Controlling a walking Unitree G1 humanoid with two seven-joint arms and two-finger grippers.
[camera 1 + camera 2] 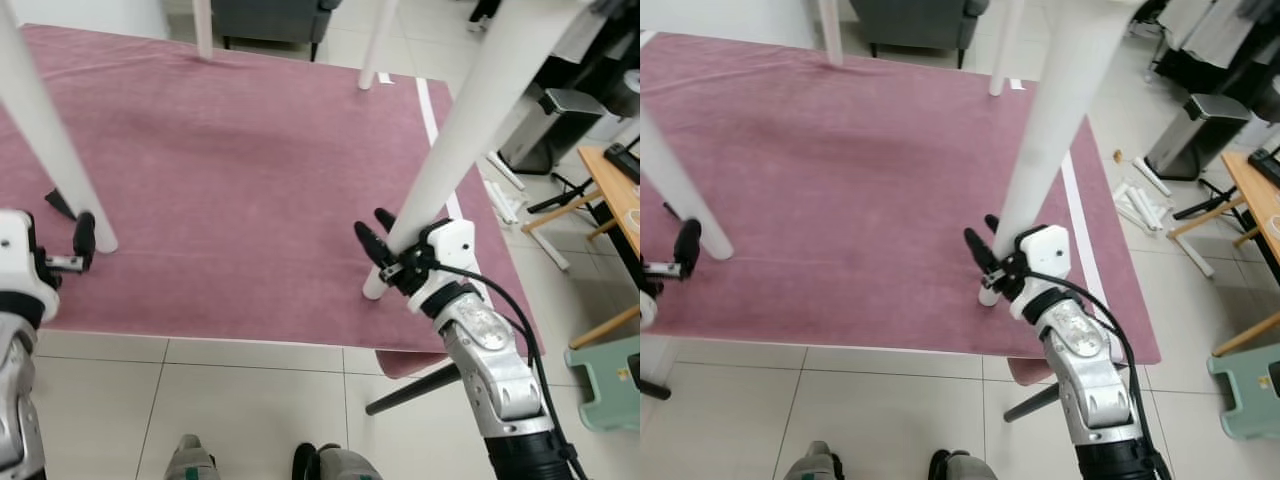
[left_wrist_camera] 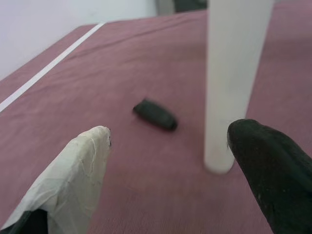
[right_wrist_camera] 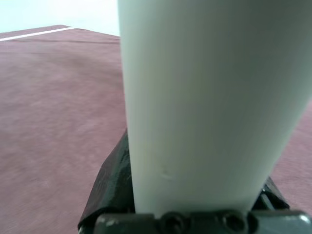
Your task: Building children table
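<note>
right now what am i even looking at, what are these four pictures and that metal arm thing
This is a walking humanoid robot putting together a small white table. Two pictures come from cameras in its head, looking down; the other two look along each wrist. The table stands on a work table covered with a dusty-red cloth. The right pincer is closed around the near right table leg, close to its foot. The left pincer is open beside the near left table leg, not gripping it; one of its fingers is wrapped in white tape. A small dark object lies on the cloth near that leg.
</note>
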